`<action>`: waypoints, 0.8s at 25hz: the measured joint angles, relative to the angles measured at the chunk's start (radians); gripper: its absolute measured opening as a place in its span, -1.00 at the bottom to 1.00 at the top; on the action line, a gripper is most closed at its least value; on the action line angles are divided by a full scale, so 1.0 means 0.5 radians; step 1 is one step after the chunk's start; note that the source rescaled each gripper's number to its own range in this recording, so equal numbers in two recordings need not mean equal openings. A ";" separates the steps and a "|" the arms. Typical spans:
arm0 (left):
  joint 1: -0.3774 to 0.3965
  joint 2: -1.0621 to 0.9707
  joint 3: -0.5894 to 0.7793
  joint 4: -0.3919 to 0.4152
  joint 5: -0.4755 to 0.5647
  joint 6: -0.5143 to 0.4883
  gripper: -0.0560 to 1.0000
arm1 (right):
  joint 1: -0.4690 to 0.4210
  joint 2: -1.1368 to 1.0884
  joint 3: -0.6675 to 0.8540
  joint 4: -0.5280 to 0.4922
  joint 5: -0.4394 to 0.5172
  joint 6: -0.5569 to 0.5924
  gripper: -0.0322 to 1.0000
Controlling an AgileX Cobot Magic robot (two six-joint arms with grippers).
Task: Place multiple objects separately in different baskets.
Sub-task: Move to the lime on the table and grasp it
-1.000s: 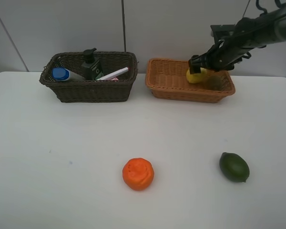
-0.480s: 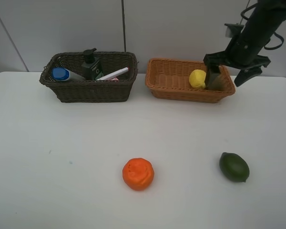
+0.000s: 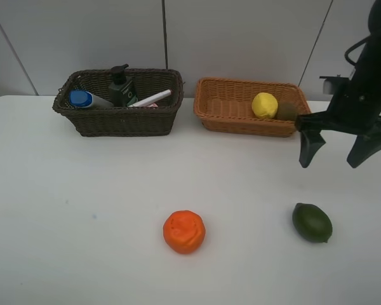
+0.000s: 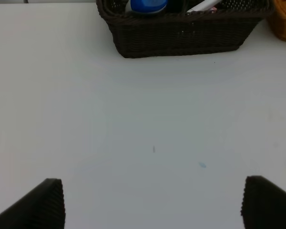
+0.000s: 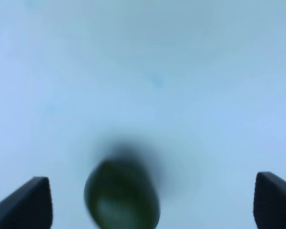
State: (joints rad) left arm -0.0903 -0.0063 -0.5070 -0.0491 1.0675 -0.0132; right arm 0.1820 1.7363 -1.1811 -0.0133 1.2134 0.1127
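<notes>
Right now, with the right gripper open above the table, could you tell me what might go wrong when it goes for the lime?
1. The lime is rounded and lies free on the table; a finger touching it first could send it rolling.
2. In the blurred right wrist view the lime sits off centre, so the right gripper may close unevenly.
3. The orange-tan basket looks shallow and holds the lemon; a dropped lime might bounce out.
</notes>
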 joint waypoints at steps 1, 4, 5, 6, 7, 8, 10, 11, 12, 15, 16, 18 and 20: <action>0.000 0.000 0.000 0.000 0.000 0.000 0.94 | 0.000 -0.076 0.108 0.027 0.000 0.014 0.99; 0.000 0.000 0.000 0.000 0.000 0.000 0.94 | 0.000 -0.325 0.429 0.088 -0.057 0.034 0.99; 0.000 0.000 0.000 0.000 0.000 0.000 0.94 | 0.000 -0.412 0.534 0.105 -0.087 0.034 0.99; 0.000 0.000 0.000 0.000 0.000 0.000 0.94 | 0.000 -0.495 0.614 0.114 -0.121 0.034 0.99; 0.000 0.000 0.000 0.000 0.000 0.000 0.94 | 0.000 -0.556 0.699 0.121 -0.163 0.036 0.99; 0.000 0.000 0.000 0.000 0.000 0.000 0.94 | 0.000 -0.618 0.774 0.123 -0.207 0.036 0.99; 0.000 0.000 0.000 0.000 0.000 0.000 0.94 | 0.000 -0.688 0.882 0.127 -0.311 0.021 0.99; 0.000 0.000 0.000 0.000 0.000 0.000 0.94 | 0.000 -0.701 0.924 0.127 -0.353 -0.001 0.99; 0.000 0.000 0.000 0.000 0.000 0.000 0.94 | 0.000 -0.706 0.953 0.131 -0.408 -0.033 0.99; 0.000 0.000 0.000 0.000 0.000 0.000 0.94 | 0.000 -0.706 0.998 0.169 -0.568 -0.122 0.99; 0.000 0.000 0.000 0.000 0.000 0.000 0.94 | 0.000 -0.706 1.000 0.195 -0.601 -0.147 0.99; 0.000 0.000 0.000 0.000 0.000 0.000 0.94 | 0.000 -0.706 1.002 0.271 -0.653 -0.207 0.99; 0.000 0.000 0.000 0.000 0.000 0.000 0.94 | 0.000 -0.706 1.002 0.322 -0.688 -0.245 0.99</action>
State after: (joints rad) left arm -0.0903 -0.0063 -0.5070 -0.0491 1.0675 -0.0132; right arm 0.1820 1.3834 -0.6801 0.1477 0.8694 -0.0099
